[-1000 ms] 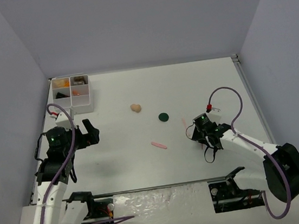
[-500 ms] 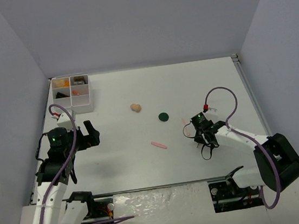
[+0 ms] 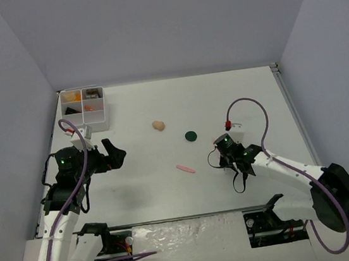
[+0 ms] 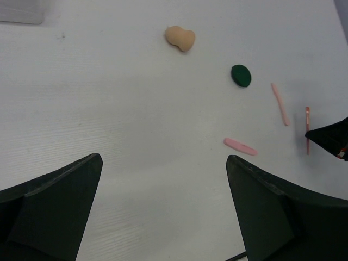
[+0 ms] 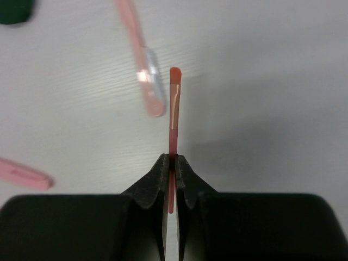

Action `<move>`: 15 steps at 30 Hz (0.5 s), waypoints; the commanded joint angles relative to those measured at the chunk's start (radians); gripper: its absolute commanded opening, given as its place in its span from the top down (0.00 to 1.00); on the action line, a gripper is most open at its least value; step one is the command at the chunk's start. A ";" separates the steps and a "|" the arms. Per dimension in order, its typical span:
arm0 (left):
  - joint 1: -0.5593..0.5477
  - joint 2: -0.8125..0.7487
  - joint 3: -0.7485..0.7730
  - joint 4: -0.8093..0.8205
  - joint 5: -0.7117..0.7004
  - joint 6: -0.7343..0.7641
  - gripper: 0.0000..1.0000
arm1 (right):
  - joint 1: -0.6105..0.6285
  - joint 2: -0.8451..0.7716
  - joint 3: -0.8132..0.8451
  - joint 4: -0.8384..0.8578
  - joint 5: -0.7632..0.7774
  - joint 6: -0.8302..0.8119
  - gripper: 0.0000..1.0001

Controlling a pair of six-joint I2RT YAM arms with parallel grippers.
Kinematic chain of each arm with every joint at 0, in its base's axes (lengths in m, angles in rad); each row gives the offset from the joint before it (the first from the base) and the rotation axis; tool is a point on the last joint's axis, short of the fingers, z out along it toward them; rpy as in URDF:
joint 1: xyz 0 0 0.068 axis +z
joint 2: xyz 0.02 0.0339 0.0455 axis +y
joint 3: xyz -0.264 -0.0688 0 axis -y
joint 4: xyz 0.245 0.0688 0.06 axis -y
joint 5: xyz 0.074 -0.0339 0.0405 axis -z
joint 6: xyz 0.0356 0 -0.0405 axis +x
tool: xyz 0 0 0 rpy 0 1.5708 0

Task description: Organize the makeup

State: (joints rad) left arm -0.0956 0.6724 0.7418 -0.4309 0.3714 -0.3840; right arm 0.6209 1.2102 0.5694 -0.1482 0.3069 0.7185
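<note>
Brush (image 5: pixel 174 103) is clenched by its handle in your right pincer (image 5: pixel 173 159), probably for carrying to the box (image 3: pixel 95 121); left pincer (image 4: pixel 164 161) hangs released.

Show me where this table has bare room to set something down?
Bare: the far right of the table, beyond the green compact; also the strip between white box and sponge. Crowded: around the right claw, shut on a thin brush beside a long pink stick and a short pink stick.
</note>
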 commanded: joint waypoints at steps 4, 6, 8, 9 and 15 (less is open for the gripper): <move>-0.055 0.046 0.021 0.297 0.271 -0.319 0.03 | 0.324 -0.220 0.102 0.327 0.092 -0.216 1.00; -0.092 0.061 0.054 0.323 0.262 -0.357 0.04 | 0.388 -0.222 0.099 0.440 0.075 -0.290 1.00; -0.178 0.084 0.081 0.332 0.210 -0.367 0.04 | 0.436 -0.202 0.097 0.550 0.051 -0.356 1.00; -0.219 0.095 0.099 0.333 0.182 -0.369 0.04 | 0.453 -0.190 0.098 0.593 0.040 -0.380 1.00; -0.423 0.160 0.148 0.359 0.022 -0.353 0.09 | 0.495 -0.124 0.120 0.762 -0.009 -0.447 1.00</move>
State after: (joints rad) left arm -0.4259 0.8030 0.8052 -0.1875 0.4950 -0.7113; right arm 1.0984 1.0539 0.6445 0.3812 0.3188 0.3634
